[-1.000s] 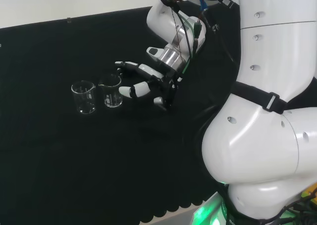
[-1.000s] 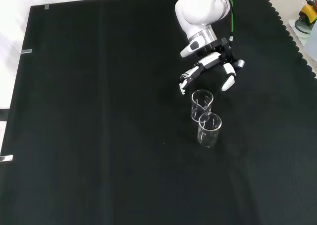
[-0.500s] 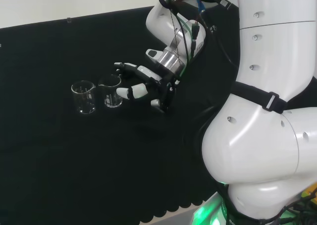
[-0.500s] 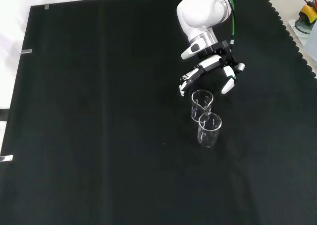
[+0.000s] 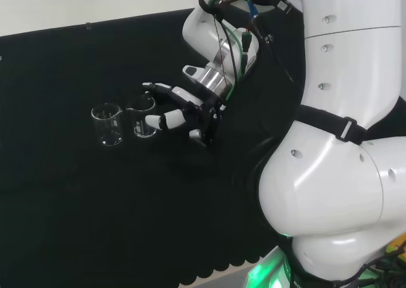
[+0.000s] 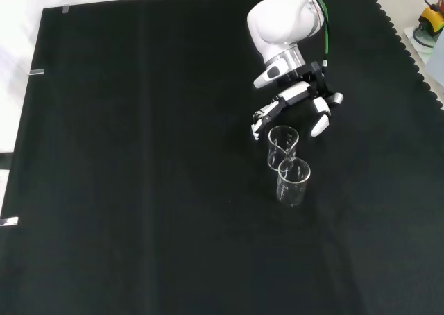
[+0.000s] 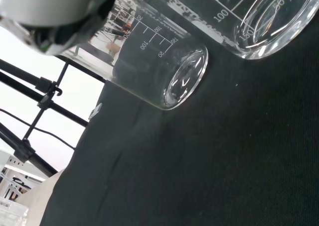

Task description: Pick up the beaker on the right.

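Note:
Two clear glass beakers stand side by side on the black cloth. In the head view the right beaker (image 5: 143, 117) is the one nearer my hand (image 5: 189, 108), and the left beaker (image 5: 107, 124) stands beyond it. My hand is open with its fingers (image 5: 157, 120) spread toward the right beaker, one on each side of its rim, holding nothing. In the front view my hand (image 6: 297, 98) hovers just above the upper beaker (image 6: 282, 146), and the other beaker (image 6: 293, 181) stands below it. The wrist view shows the near beaker (image 7: 254, 17) large and the far beaker (image 7: 162, 66) behind it.
The arm's big white links (image 5: 342, 142) stand at the right of the head view. The cloth's scalloped edge (image 6: 409, 48) runs down the right side of the front view. A blurred white part of the hand (image 7: 45, 7) shows in the wrist view.
My hand has moved a little to the left in the head view, closer to the right beaker. Both beakers stand where they were.

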`<state>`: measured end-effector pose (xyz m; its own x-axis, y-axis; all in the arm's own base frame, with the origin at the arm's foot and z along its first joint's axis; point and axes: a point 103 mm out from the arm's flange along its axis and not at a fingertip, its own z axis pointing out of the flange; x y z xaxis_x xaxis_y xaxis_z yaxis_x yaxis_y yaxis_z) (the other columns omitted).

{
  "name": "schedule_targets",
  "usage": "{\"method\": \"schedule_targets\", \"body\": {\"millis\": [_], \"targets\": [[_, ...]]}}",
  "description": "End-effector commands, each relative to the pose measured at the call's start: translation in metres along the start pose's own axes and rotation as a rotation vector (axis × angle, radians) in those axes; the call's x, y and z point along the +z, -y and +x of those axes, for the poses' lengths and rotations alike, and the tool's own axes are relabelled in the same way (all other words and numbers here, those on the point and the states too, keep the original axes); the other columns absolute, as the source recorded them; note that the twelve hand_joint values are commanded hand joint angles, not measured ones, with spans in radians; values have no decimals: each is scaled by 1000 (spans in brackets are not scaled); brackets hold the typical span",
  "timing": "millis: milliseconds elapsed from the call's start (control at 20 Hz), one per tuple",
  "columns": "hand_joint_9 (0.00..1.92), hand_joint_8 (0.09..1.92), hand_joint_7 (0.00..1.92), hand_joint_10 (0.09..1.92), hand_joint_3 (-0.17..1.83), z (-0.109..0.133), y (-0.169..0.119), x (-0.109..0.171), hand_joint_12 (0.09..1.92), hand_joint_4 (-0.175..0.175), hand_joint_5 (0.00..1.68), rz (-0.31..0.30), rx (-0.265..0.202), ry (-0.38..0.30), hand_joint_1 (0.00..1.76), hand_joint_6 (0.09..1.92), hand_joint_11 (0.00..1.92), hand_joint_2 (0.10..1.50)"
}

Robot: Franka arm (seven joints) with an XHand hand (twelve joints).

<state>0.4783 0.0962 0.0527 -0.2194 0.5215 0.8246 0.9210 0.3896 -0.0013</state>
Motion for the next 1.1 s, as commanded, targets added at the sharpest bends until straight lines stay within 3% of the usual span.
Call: {"method": "schedule_targets", "body": {"millis": [50, 300, 1100], "targets": [[279, 574, 206, 606, 1014, -2, 1, -2, 1131, -35, 256, 1, -1, -2, 816, 87, 0, 313], [280, 576, 209, 605, 1009, -1, -5, 4, 1130, -36, 259, -17, 14, 4, 835, 87, 0, 315], [293, 587, 232, 608, 1011, 0, -21, 8, 1131, -38, 295, 6, -6, 19, 864, 87, 0, 321]]}}
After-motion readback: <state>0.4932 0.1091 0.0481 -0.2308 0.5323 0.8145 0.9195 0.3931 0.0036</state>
